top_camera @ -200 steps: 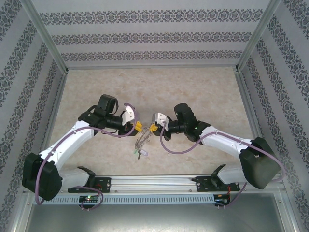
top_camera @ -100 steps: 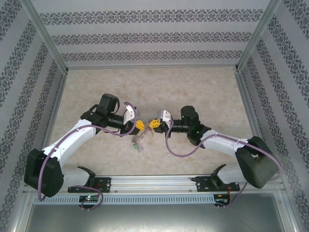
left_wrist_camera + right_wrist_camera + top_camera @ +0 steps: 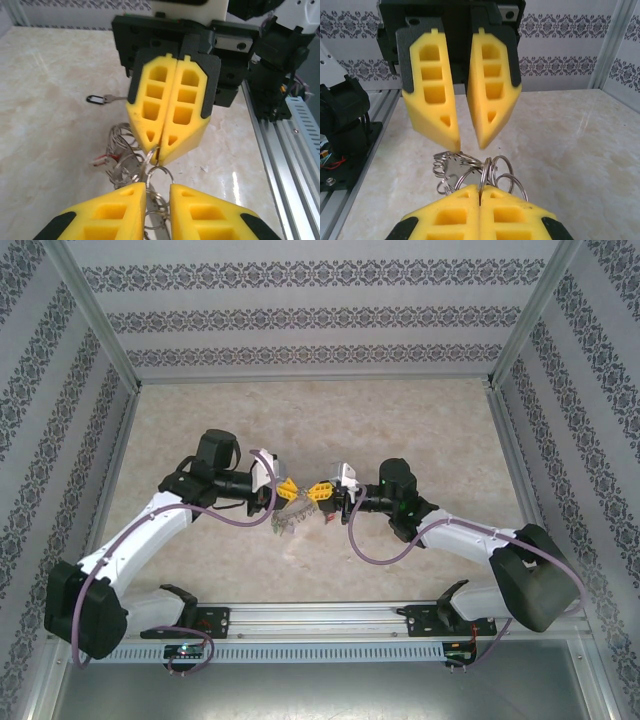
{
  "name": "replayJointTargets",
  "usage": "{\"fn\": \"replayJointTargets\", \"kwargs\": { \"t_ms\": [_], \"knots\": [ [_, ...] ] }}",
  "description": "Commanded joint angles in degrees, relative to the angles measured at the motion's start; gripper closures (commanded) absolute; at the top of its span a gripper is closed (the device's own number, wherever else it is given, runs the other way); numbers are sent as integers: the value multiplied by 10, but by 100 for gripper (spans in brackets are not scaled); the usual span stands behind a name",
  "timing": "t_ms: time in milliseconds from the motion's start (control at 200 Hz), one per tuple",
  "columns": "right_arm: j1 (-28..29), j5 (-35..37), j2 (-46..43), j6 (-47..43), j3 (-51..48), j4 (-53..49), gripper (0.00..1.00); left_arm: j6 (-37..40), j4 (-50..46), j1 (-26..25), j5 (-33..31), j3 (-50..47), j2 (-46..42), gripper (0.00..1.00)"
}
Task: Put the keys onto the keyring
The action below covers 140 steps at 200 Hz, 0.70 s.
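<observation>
The keyring (image 3: 288,522), a grey metal ring fringed with wire loops, hangs between my two grippers. My right gripper (image 3: 480,192) is shut on one wire loop of the keyring (image 3: 470,167), as also shows in the left wrist view (image 3: 159,151). My left gripper (image 3: 157,187) faces it tip to tip with its jaws a little apart. Loops of the keyring (image 3: 125,160) lie in that gap, not pinched. A red-headed key (image 3: 102,161) sits among the loops. A small dark-headed key (image 3: 96,99) lies on the table beyond.
The marble-patterned table (image 3: 400,430) is ringed by patterned walls. An aluminium rail (image 3: 320,618) carrying the arm bases runs along the near edge. The left gripper (image 3: 289,490) and the right gripper (image 3: 320,492) meet at the table's middle.
Both grippers have risen and shifted slightly away from the rail. The keyring, which hung lower a second ago, is drawn up between them.
</observation>
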Motion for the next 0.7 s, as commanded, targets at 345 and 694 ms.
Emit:
{"fn": "replayJointTargets", "kwargs": {
  "t_ms": [345,694],
  "knots": [
    [-20,-75,4,23,16,42,100,-17,3,22,-4,-10,-41,70],
    [-25,-55,7,-9,33,-36,100,-75,38,23,-94,-38,-76,65]
  ]
}}
